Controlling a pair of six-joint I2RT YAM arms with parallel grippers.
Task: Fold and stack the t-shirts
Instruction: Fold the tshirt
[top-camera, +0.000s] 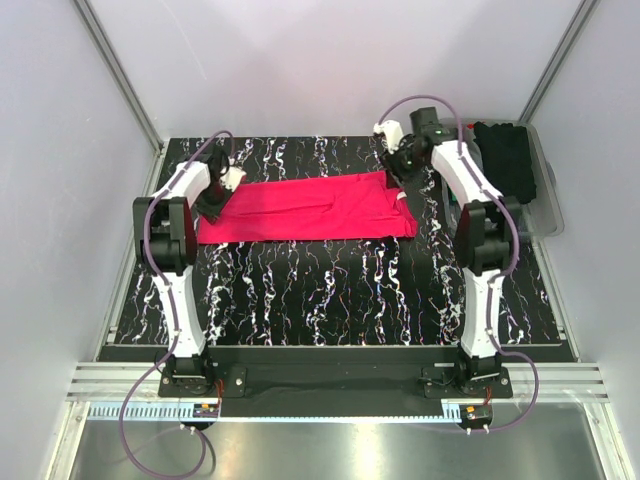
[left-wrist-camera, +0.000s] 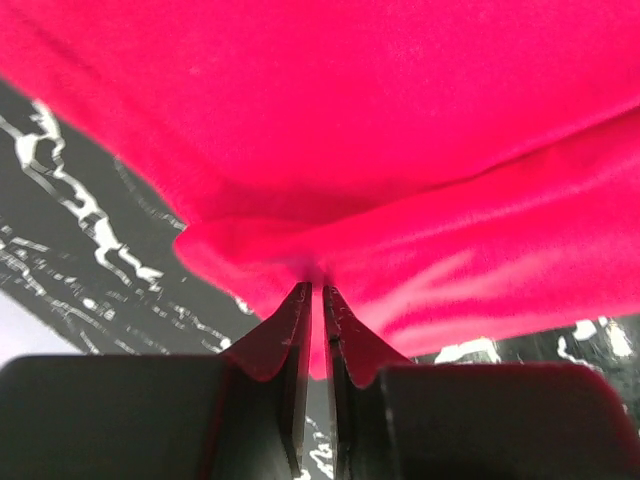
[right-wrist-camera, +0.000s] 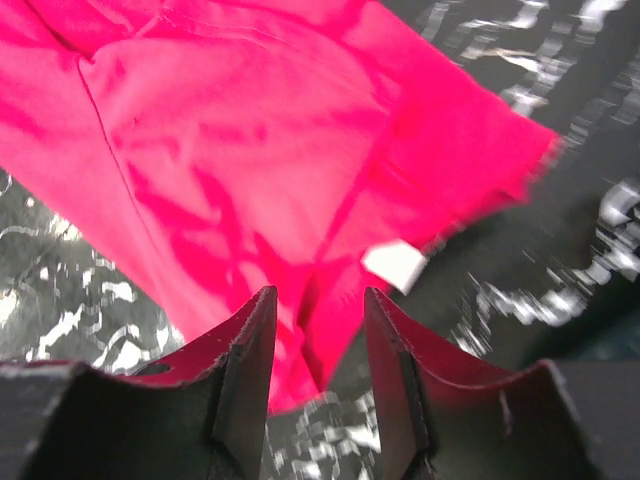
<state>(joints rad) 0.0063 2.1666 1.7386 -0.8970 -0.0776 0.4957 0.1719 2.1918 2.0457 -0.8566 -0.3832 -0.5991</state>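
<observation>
**Shirt in a long band — the ends come next**

We judge the folding to be partway done. The t-shirt (top-camera: 310, 208) lies as a long, narrow band on the table (top-camera: 330, 300), reaching from one hand to the other.

The left gripper (left-wrist-camera: 317, 288) has its jaws drawn to a thin slit. A bunched fold of the shirt's end sits right at its tips, and we read that as a pinch on the cloth. The right gripper (right-wrist-camera: 320, 295) stands partly open over the opposite end and holds nothing. Cloth lies beneath and just ahead of its fingers, with the white label (right-wrist-camera: 395, 265) just past one fingertip.

As we see it, the next move calls for the right hand to drop and close on its own end. Then one end can be carried across toward the other hand without the layers slipping apart.

Much is hard to make out. Cloth fills the left wrist view, so we cannot tell how deep the fold sits in the jaws or how many layers are caught. Beyond the right hand a clear bin (top-camera: 543, 190) holds dark cloth (top-camera: 508, 160) — perhaps more shirts, but we cannot say.
</observation>
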